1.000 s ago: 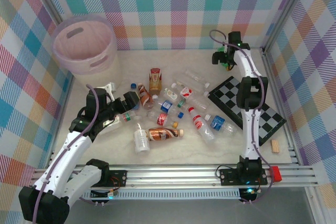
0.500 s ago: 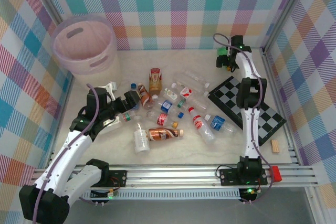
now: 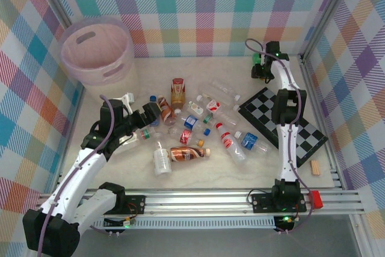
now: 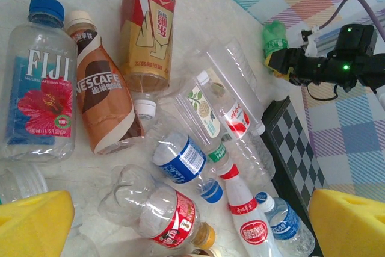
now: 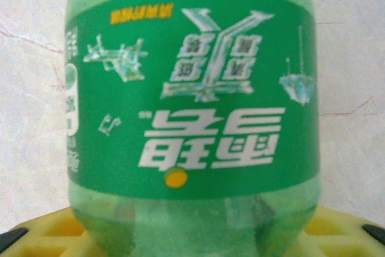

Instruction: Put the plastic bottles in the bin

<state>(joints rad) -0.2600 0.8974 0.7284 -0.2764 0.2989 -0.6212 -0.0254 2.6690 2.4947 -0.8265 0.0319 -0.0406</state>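
Left gripper [image 3: 146,123] spread wide, yellow pads [image 4: 33,224] far apart at the bottom corners of the wrist view, clasping nothing, poised over the left side of the bottles [image 3: 192,130] strewn mid-table. Lying flat under it: a clear blue-capped bottle [image 4: 39,88] marked "FIJI", with a pink flower on the label. Touching that, a brown bottle [image 4: 102,94] marked "NESCAFÉ". Just beside, a red-and-tan bottle [image 4: 146,34] printed with Chinese characters. Further along, clear bottles with red, white and blue labels, print too small to read.

Right gripper [image 3: 257,63] out at the far right corner, beyond the chessboard [image 3: 301,124], with the green bottle [image 5: 192,118] between its yellow pads [image 5: 36,230]; cannot tell whether clamped or loose. Green label with white Chinese characters, seen upside down in the wrist view.

Bin [image 3: 123,58] in the far left corner, well apart from every bottle.
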